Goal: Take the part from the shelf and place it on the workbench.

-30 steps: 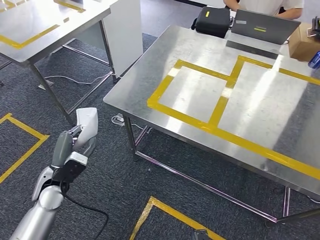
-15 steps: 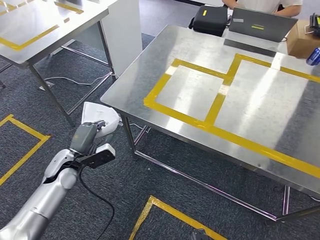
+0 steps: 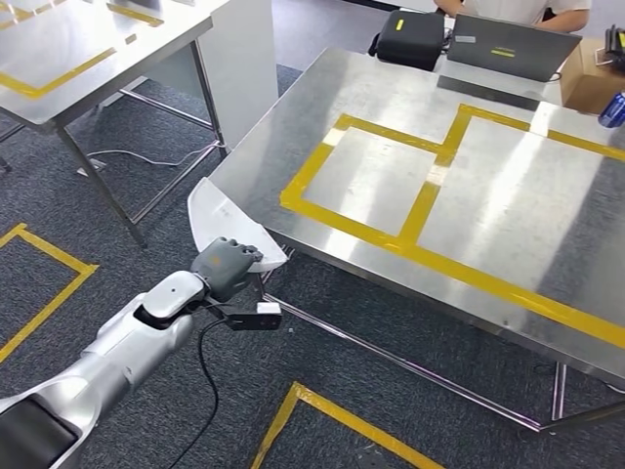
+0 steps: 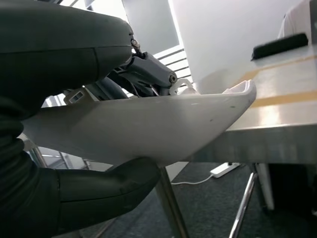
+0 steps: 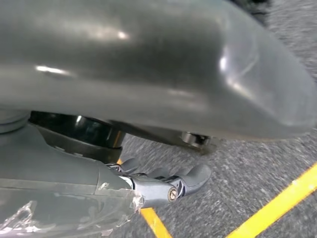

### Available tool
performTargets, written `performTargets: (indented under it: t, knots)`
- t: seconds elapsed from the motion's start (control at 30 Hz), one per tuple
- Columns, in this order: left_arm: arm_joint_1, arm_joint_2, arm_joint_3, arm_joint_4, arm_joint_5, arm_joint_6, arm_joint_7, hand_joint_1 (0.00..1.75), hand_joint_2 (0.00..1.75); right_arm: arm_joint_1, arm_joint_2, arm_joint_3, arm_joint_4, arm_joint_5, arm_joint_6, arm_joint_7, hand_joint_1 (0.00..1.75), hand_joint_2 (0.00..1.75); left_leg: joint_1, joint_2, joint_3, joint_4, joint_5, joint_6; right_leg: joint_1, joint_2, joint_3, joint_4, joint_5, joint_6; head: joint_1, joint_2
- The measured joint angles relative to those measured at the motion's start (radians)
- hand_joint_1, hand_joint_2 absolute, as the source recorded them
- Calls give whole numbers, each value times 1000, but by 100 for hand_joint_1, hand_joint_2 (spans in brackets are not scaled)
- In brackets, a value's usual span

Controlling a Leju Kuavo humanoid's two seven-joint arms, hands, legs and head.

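Left robot hand (image 3: 225, 266) grasps the white part (image 3: 225, 223), which has risen from knee height over the last second and now hangs level at the tabletop (image 3: 383, 98) edge, about 8 o'clock of the yellow tape (image 3: 413, 239). Placement looks imminent. Right robot hand (image 5: 168, 186): fingers curled, holding nothing.

Lab workshop: taped steel workbenches (image 3: 472, 186), carpet (image 3: 221, 371).
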Motion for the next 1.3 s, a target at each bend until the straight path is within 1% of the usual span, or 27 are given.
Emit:
performTargets:
  t: [0.1,0.17,0.27,0.37,0.43,0.5,0.63,0.87,1.0,1.1,1.2,1.3]
  knots:
    - [-43,-35,-30,59,-11,-17,37,175,175,-16,1,20,-3,26,29,99,0,0,0,0,-1,0,1,0,0,-1,0,0,0,0,0,0]
    - [-57,-44,-38,79,-12,-9,68,175,175,-23,5,34,-4,43,29,140,0,0,0,0,-1,0,1,0,0,1,0,1,1,0,0,0]
    - [-58,-29,-41,87,-33,40,114,175,175,-28,9,53,-6,70,17,144,0,0,0,2,0,-1,1,0,0,3,-1,2,1,0,0,0]
    - [-52,-6,-37,85,-64,74,141,175,175,-35,16,73,-8,101,-12,99,0,0,0,1,-1,-2,2,0,0,1,-2,3,1,0,0,0]
    - [-44,1,-29,69,-63,61,134,175,175,-46,22,78,-14,109,-23,47,0,0,0,0,-1,-3,3,0,0,-1,-3,3,1,-1,0,0]
    - [-34,-2,-22,39,-51,31,114,175,175,-63,27,79,-23,116,-21,3,0,0,0,-1,-2,-4,4,0,0,-1,-4,3,1,-1,0,0]
    - [-22,-23,-12,-15,-40,-7,98,175,175,-86,33,79,-33,125,-17,-20,0,0,0,-1,-3,-4,4,0,0,-1,-5,3,1,-1,0,0]
    - [-17,-31,-6,-51,-28,-18,87,175,175,-88,33,79,-39,122,-15,-23,0,0,-1,-1,-6,-6,5,0,-1,0,-11,3,1,-1,0,0]
    - [-13,-43,4,-59,30,-33,41,175,175,-79,33,57,-40,78,-3,-4,0,0,-3,-1,-7,-7,5,0,-4,-1,-13,2,1,0,0,0]
    - [-12,-63,11,-59,77,-37,16,175,175,-59,33,26,-39,56,8,37,0,0,-4,-1,-9,-7,3,3,-7,0,-15,2,0,1,-1,0]
    - [-19,-81,14,-54,99,-35,8,175,175,-38,32,13,-38,66,8,71,0,0,-7,-1,-12,-7,1,6,-9,1,-19,2,0,2,-1,0]
    - [-26,-92,14,-50,113,-31,0,175,175,-28,32,4,-38,73,1,59,0,0,-10,0,-14,-10,1,12,-11,2,-20,-3,1,4,-1,0]
